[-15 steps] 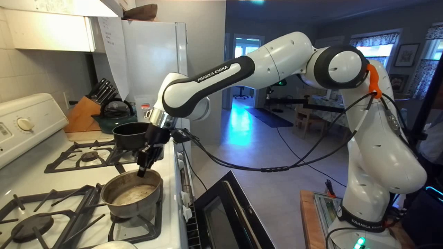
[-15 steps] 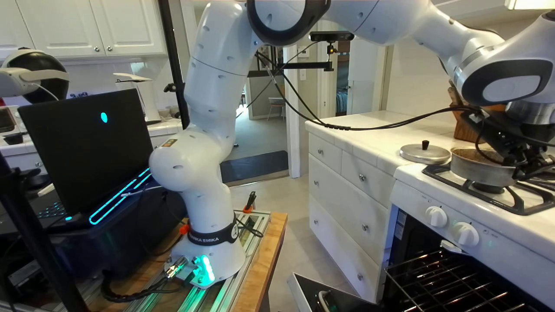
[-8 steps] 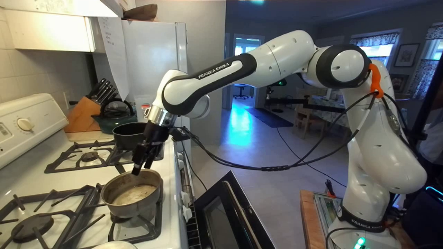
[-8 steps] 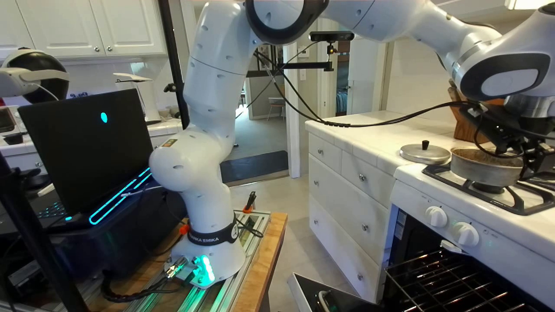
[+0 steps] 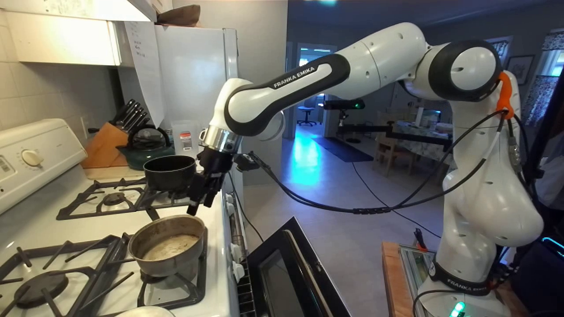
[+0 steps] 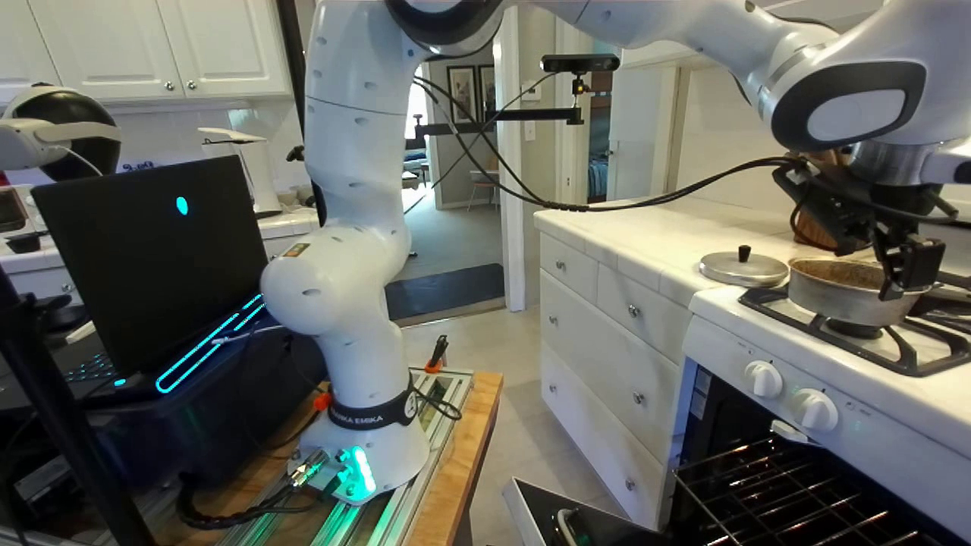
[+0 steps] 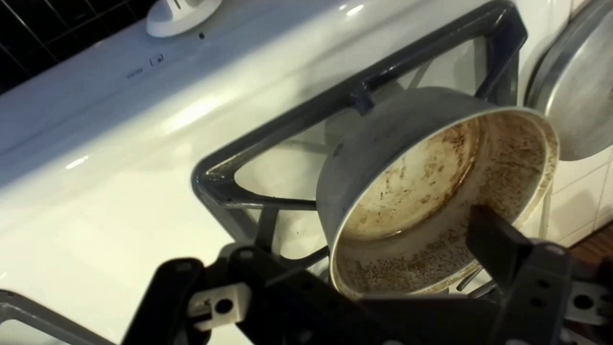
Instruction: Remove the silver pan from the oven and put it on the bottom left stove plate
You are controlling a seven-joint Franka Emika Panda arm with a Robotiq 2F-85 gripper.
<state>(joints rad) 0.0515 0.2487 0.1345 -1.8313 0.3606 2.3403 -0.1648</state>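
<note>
The silver pan (image 5: 165, 255) sits upright on the front burner grate (image 6: 910, 353), the bottom left stove plate, its inside stained brown in the wrist view, where its near wall (image 7: 364, 139) shows. A dark handle (image 5: 152, 214) seems to stick out behind it. Just above the pan's rim, on the side away from the camera in an exterior view, hangs my gripper (image 5: 201, 208). Its fingers are spread, with nothing held. One fingertip (image 7: 495, 239) overlaps the pan's inside in the wrist view. The oven (image 6: 796, 493) stands open, and no pan shows on its rack.
A black pot (image 5: 169, 174) occupies a burner behind the gripper, near a kettle (image 5: 147, 152) and knife block (image 5: 105, 145). A metal lid (image 6: 743, 269) lies on the counter beside the stove. The lowered oven door (image 5: 282, 273) juts out in front.
The gripper's fingers have spread apart. It has let go at the pan's rim, then risen and drawn back toward the stove's front. The pan has stayed in place.
</note>
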